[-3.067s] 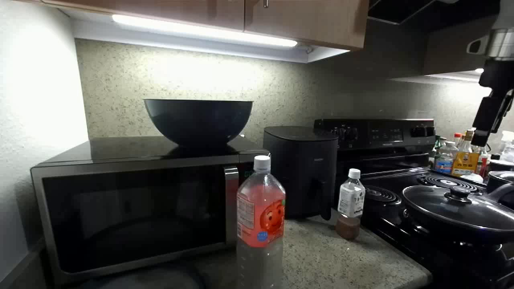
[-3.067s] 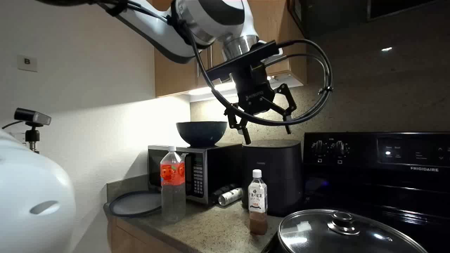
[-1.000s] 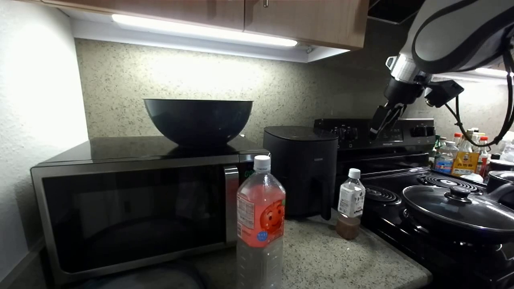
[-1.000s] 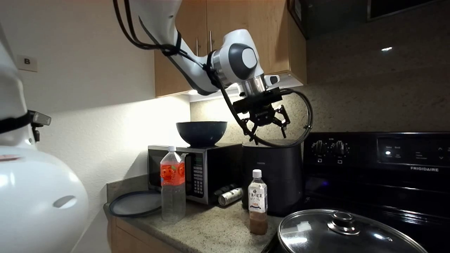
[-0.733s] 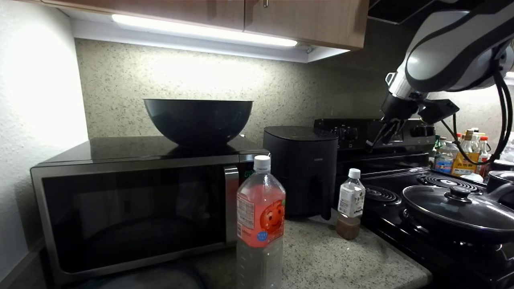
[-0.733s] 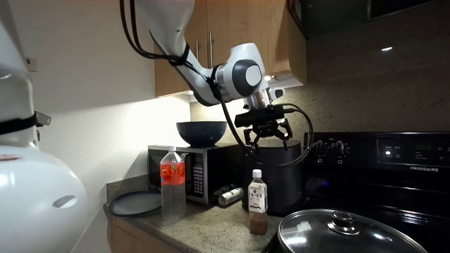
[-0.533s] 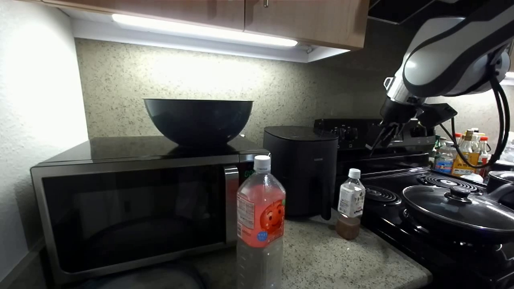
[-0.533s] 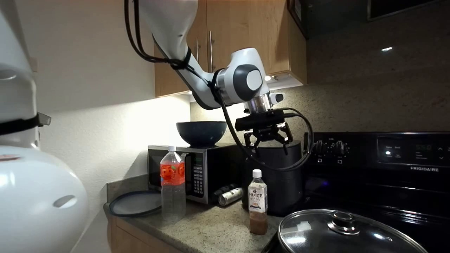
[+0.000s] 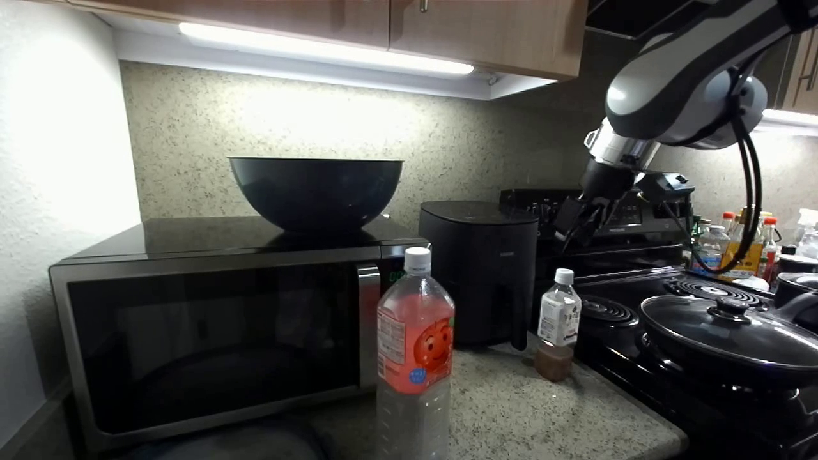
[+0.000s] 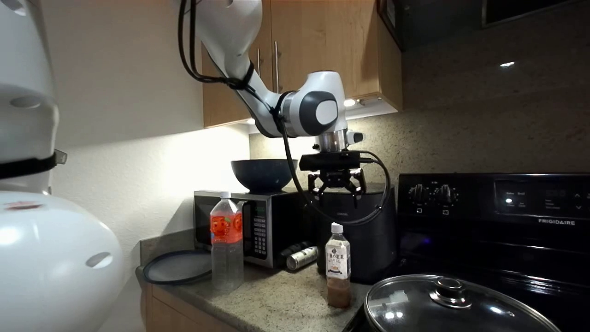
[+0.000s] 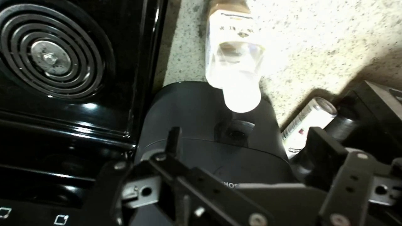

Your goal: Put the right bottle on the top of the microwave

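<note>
Counter (image 9: 505, 409), seen in an exterior view: bears the microwave (image 9: 230, 332), whose flat top is the goal. Near the microwave's 3 o'clock, a black cylindrical appliance (image 9: 479, 275); anything carried across would probably need to rise past it. Dark bowl (image 9: 316, 195) rests on the microwave, so I guess the landing place is beside it, perhaps at its 9 o'clock. Claw (image 11: 249, 142): fingers (image 11: 326, 146) wide apart, nothing between them; spread, I judge, for a grasp not yet begun. Red-labelled bottle (image 9: 416, 351): upright before the microwave, likely just something to steer round. Right bottle (image 9: 559, 326): upright, ungripped, on the counter, about 4 o'clock from the appliance.

Both exterior views set the claw at the right bottle's 12 o'clock, as if directly overhead. Wrist view tells me otherwise: bottle ahead, at 12 o'clock, not between the fingers. Can (image 10: 302, 258), lying on its side, shows there and in an exterior view only.
</note>
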### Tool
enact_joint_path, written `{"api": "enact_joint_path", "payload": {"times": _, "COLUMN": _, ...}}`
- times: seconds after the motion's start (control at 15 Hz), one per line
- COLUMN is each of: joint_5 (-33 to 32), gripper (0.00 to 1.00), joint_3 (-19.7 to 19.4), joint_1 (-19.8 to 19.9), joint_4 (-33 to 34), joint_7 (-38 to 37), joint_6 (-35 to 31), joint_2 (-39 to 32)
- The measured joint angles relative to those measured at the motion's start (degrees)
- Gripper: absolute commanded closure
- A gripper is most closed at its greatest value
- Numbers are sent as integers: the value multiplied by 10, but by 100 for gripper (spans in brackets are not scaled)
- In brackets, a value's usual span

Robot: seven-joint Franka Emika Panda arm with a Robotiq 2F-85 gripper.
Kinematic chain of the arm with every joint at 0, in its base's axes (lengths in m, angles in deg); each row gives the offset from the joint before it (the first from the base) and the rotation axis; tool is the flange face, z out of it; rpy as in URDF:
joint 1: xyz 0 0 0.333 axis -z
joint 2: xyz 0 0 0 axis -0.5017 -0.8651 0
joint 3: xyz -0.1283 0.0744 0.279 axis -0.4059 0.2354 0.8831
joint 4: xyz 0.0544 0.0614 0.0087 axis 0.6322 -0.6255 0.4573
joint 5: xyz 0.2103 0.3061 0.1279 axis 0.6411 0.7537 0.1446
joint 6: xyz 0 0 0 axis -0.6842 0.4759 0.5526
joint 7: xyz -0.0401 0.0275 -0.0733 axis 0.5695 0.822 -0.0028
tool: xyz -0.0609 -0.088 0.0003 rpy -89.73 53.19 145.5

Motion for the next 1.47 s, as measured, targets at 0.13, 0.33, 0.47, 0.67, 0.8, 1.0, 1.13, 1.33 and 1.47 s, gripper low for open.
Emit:
{"api": "enact_joint_path", "payload": {"times": 0.13, "joint_5": 15, "gripper": 0, "joint_3": 6, "joint_1": -2, "joint_4": 29, "joint_7": 1, "joint_6": 38, "joint_2": -27}}
{"api": "enact_joint_path", "payload": {"times": 0.33, "joint_5": 22, "gripper": 0, "joint_3": 10, "joint_1": 1, "joint_4": 69, "joint_7": 1, "joint_6": 86, "joint_2": -67}}
{"api": "enact_joint_path", "payload": {"times": 0.47, "joint_5": 23, "gripper": 0, "joint_3": 12, "joint_1": 7, "joint_4": 91, "joint_7": -1, "joint_6": 114, "joint_2": -89}}
{"api": "enact_joint_path", "payload": {"times": 0.67, "joint_5": 22, "gripper": 0, "joint_3": 13, "joint_1": 17, "joint_4": 113, "joint_7": -8, "joint_6": 151, "joint_2": -110}}
{"api": "enact_joint_path", "payload": {"times": 0.8, "joint_5": 15, "gripper": 0, "joint_3": 14, "joint_1": 22, "joint_4": 122, "joint_7": -28, "joint_6": 172, "joint_2": -116}}
{"api": "enact_joint_path", "payload": {"times": 1.0, "joint_5": 14, "gripper": 0, "joint_3": 17, "joint_1": 25, "joint_4": 124, "joint_7": -32, "joint_6": 173, "joint_2": -117}}
{"api": "enact_joint_path", "payload": {"times": 1.13, "joint_5": 14, "gripper": 0, "joint_3": 21, "joint_1": 26, "joint_4": 124, "joint_7": -32, "joint_6": 173, "joint_2": -117}}
{"api": "enact_joint_path", "payload": {"times": 1.33, "joint_5": 14, "gripper": 0, "joint_3": 25, "joint_1": 27, "joint_4": 122, "joint_7": -31, "joint_6": 167, "joint_2": -116}}
{"api": "enact_joint_path", "payload": {"times": 1.47, "joint_5": 16, "gripper": 0, "joint_3": 26, "joint_1": 27, "joint_4": 121, "joint_7": -31, "joint_6": 154, "joint_2": -116}}
